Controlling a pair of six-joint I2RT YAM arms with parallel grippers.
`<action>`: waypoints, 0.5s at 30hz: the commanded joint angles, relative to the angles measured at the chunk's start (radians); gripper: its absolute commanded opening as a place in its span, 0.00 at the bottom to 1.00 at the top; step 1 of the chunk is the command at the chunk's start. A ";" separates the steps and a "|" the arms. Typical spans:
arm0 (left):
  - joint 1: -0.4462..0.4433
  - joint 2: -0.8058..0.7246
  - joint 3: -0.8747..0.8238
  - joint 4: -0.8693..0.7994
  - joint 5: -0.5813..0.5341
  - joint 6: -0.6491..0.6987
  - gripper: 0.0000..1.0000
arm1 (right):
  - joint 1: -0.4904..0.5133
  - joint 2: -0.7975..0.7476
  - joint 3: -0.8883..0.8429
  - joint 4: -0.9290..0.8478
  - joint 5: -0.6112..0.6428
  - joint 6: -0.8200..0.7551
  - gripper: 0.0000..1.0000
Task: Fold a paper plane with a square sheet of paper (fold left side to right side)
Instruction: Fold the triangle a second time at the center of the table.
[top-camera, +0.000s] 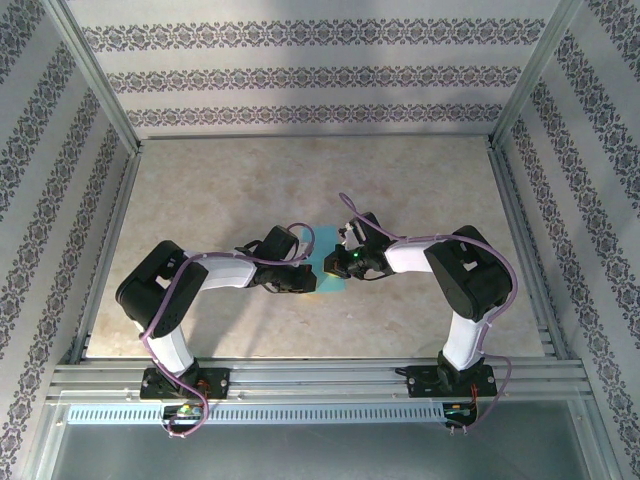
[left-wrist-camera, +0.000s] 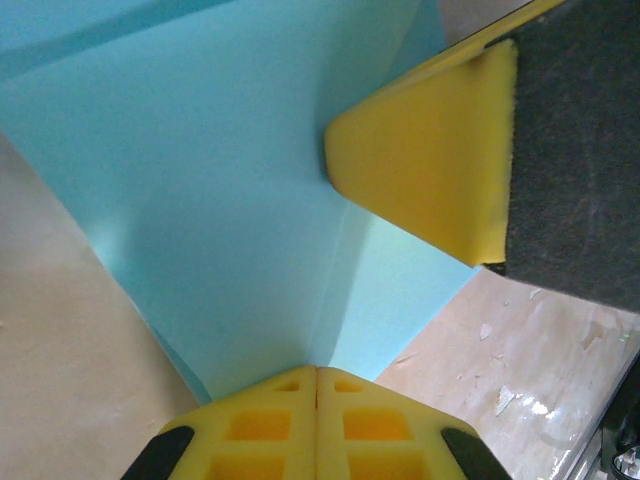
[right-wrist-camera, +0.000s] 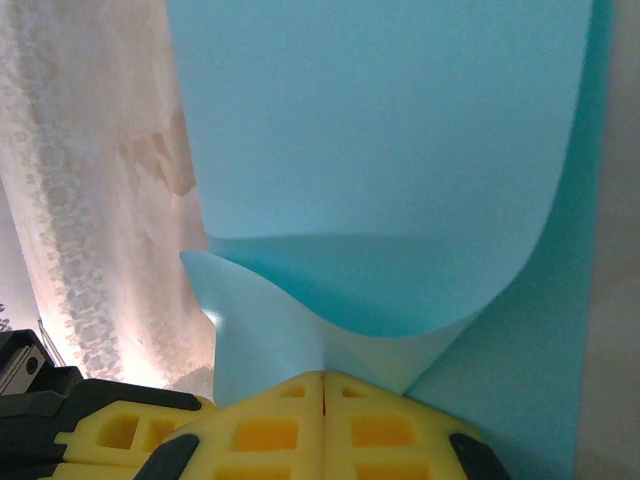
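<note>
The cyan sheet of paper (right-wrist-camera: 380, 150) lies on the bench (top-camera: 200, 200), one flap curling upward. The left jaws and right jaws, pressed together, each pinch it.

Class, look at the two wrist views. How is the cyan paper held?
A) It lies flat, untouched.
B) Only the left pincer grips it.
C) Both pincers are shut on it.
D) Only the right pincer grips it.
C: the left pincer and the right pincer each pinch the square sheet of paper, closed on it with no gap.
</note>
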 joint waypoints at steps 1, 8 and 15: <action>-0.011 0.024 -0.020 0.002 -0.022 0.004 0.08 | 0.005 0.021 -0.019 -0.055 0.022 -0.024 0.00; -0.011 0.024 -0.027 -0.015 -0.035 0.004 0.05 | 0.006 -0.046 -0.004 -0.025 0.004 -0.034 0.00; -0.011 0.026 -0.026 -0.015 -0.036 0.004 0.04 | 0.042 -0.049 -0.005 0.007 0.002 -0.032 0.00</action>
